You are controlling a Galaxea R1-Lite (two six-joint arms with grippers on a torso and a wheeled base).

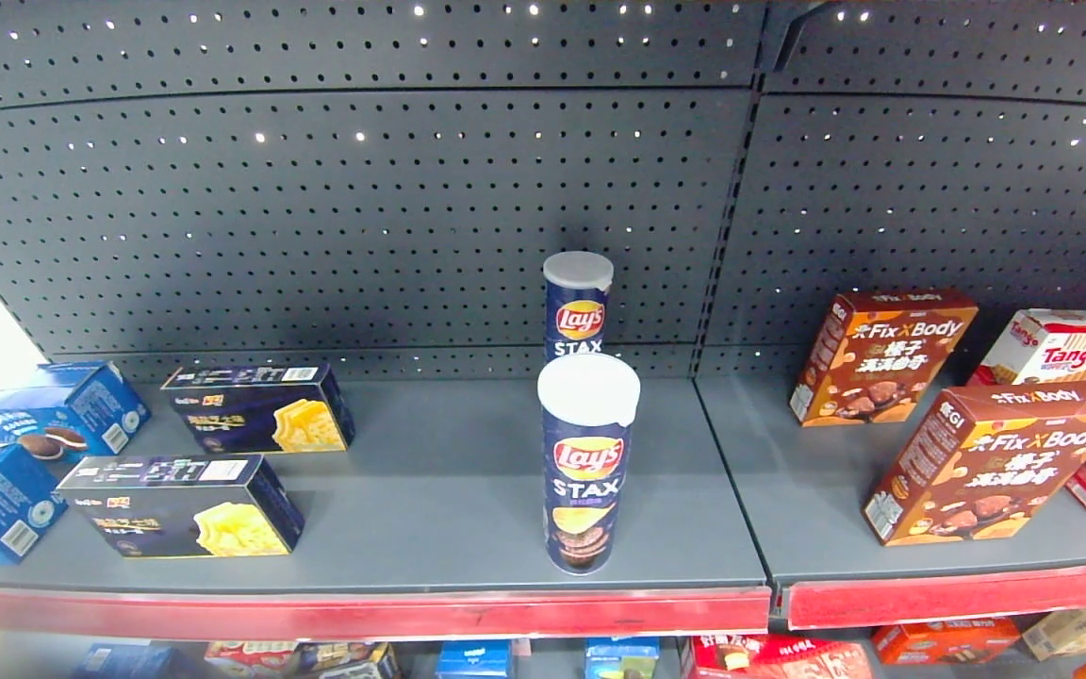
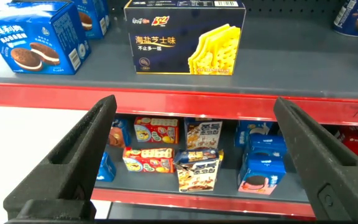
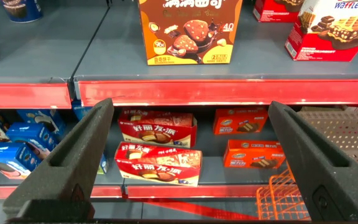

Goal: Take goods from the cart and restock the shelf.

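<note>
Hanging in front of the shelf (image 1: 449,490), the left gripper (image 2: 194,102) and right gripper (image 3: 191,104) are both wide open and hold nothing. The orange wire cart (image 3: 278,196) sits lower down, near the right gripper, so that arm looks closer.

Shelf deck (image 1: 430,490) bare left of centre, between dark cracker boxes (image 1: 189,505) and front chip can (image 1: 588,462); second can (image 1: 578,306) directly behind, blocking centre; open strip right of cans, brown boxes (image 1: 991,462) bounding right side
</note>
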